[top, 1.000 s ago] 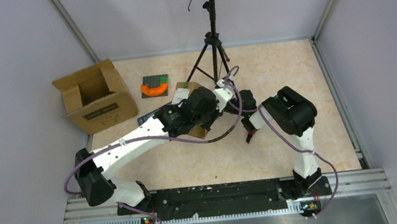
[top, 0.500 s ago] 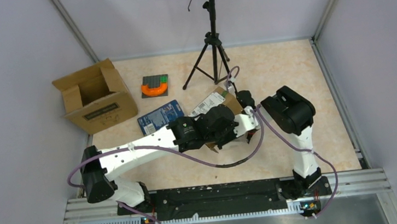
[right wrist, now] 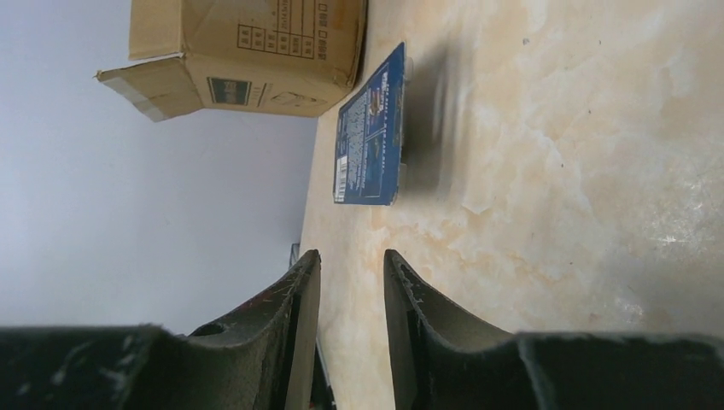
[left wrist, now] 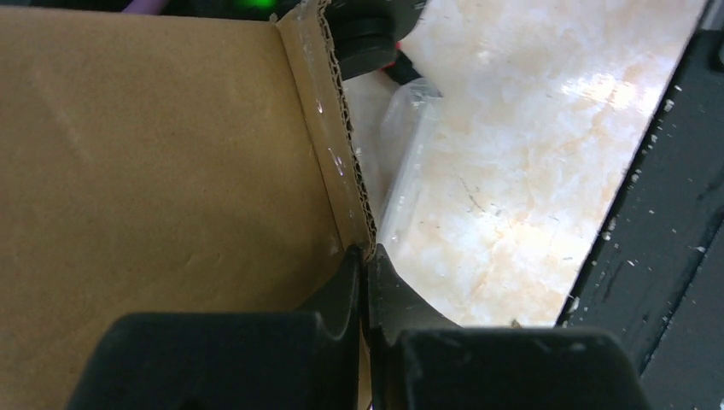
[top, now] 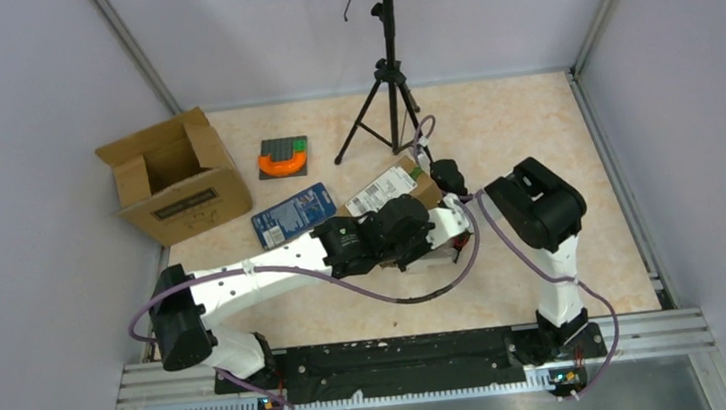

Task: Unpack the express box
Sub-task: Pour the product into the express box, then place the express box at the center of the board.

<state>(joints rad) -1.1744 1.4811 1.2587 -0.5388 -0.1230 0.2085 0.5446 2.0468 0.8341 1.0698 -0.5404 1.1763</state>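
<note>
Left end effector (left wrist: 367, 254) clamped on express box (left wrist: 154, 171), right end effector (right wrist: 350, 260) apart, marbled table (top: 532, 128), grey walls (top: 17, 98).

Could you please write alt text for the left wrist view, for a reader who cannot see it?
The left hand is pinched shut on the corrugated edge of a brown cardboard flap that fills the left of the picture. To its right, a clear plastic item lies on the marbled table, with a black rail beyond.

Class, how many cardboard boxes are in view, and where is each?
2. An open cardboard box lies at the far left; the labelled express box is mid-table, its edge pinched by the left gripper. Others may be hidden.
</note>
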